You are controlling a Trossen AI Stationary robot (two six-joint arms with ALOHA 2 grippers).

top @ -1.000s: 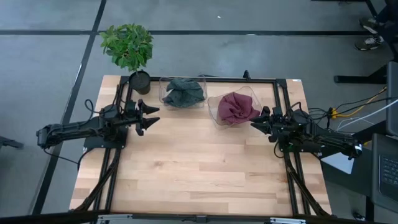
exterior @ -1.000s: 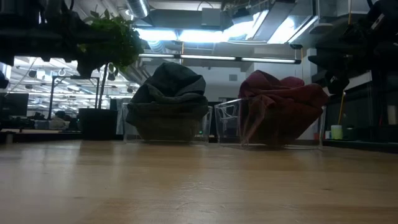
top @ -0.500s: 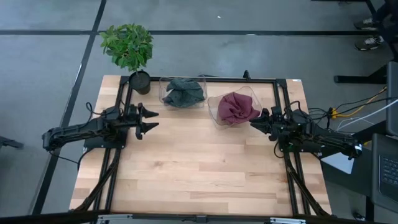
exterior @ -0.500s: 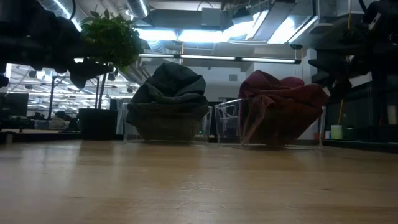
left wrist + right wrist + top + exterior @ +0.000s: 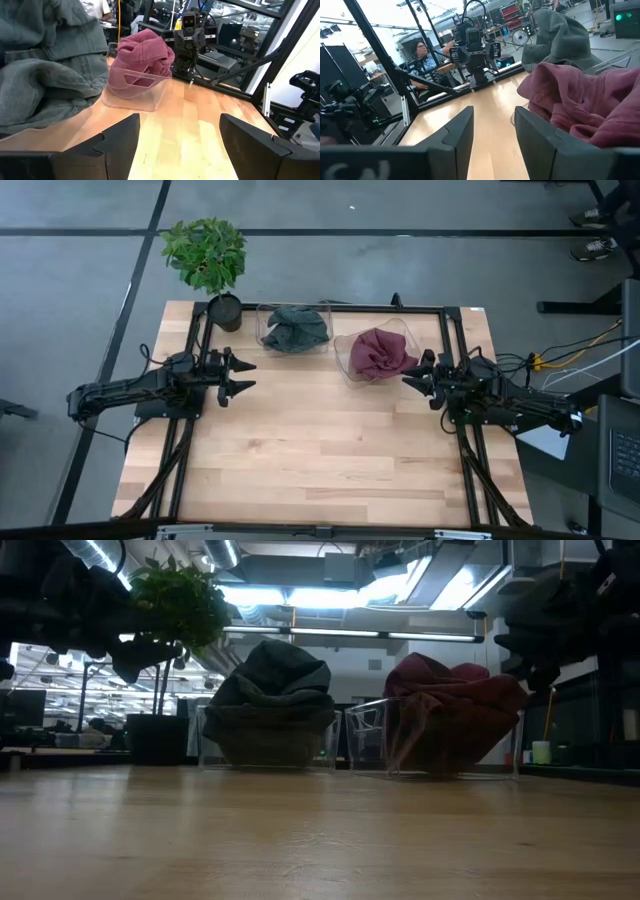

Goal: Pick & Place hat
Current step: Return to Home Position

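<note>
Even overhead light; low view backlit by glaring ceiling lights [image 5: 300,595].

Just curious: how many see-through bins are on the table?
2. The left bin, beside the potted plant, holds dark caps; the right bin holds a red cap. None looks hidden.

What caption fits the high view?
Dark caps binned left, red cap binned right; left end effector and right end effector open.

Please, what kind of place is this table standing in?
Probably a robotics lab or workshop: the left gripper and right gripper hover open over a wooden table, bare ceiling lights run overhead, and a person sits among equipment behind.
</note>
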